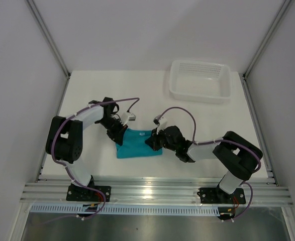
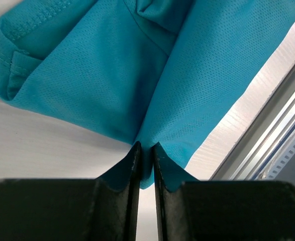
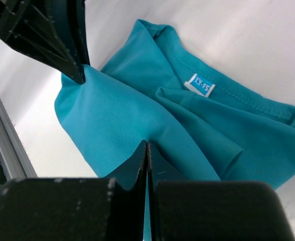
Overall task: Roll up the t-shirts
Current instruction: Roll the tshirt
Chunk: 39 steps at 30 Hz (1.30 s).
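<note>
Top view: your teal t-shirt [image 1: 137, 144] lies folded on the white surface [image 1: 97, 90], near the front edge and between the two arms. The left claw [image 1: 118, 135] is at the shirt's left edge and the right claw [image 1: 152, 140] at its right edge. You cannot tell from here how the fingers stand. The white perforated basket [image 1: 200, 95] sits at the far right, well apart from the shirt.

Left wrist view: the left claw [image 2: 146, 146] is nearly pressed together, pinching a fold of the teal t-shirt [image 2: 102, 75]. The fabric fans away from the pinch over the surface [image 2: 36, 145]. An aluminium rail [image 2: 283, 115] runs along the right.

Right wrist view: the right claw [image 3: 147, 145] is pressed together on a fold of the teal t-shirt [image 3: 132, 115]. You can see the left claw [image 3: 62, 40] at upper left, its tip on the opposite edge of the shirt. The white neck label [image 3: 199, 84] faces up just beside the collar seam.
</note>
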Each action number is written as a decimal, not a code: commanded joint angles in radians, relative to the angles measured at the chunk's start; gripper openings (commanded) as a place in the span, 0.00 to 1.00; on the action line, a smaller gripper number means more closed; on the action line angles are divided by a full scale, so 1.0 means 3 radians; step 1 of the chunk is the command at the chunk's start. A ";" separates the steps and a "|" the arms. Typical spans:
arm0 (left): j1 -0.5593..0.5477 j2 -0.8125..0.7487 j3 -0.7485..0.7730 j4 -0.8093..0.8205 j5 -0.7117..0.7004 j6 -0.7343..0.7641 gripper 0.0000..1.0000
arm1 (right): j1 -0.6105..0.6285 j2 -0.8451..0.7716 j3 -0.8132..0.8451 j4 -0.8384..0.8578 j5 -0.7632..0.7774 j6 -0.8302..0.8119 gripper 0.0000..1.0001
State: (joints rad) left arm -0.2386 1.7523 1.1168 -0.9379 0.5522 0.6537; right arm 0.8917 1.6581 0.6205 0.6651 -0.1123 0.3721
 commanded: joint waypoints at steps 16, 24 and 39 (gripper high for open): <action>0.0039 -0.0308 0.0087 0.0242 0.0000 -0.0241 0.29 | -0.0150 0.0236 -0.0596 0.1086 0.0374 0.0580 0.00; 0.0085 -0.0452 -0.0010 0.0447 -0.0470 -0.0328 0.28 | -0.0150 0.0272 -0.0652 0.1137 0.0374 0.0682 0.00; -0.0068 -0.1597 -0.0393 0.0595 -0.0235 -0.0533 0.24 | 0.0039 0.0077 -0.0488 0.0652 0.0809 0.0605 0.00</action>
State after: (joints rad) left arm -0.2306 1.3170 1.0416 -0.7677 0.4080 0.5190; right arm 0.8890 1.7145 0.4549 0.9001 0.0608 0.5755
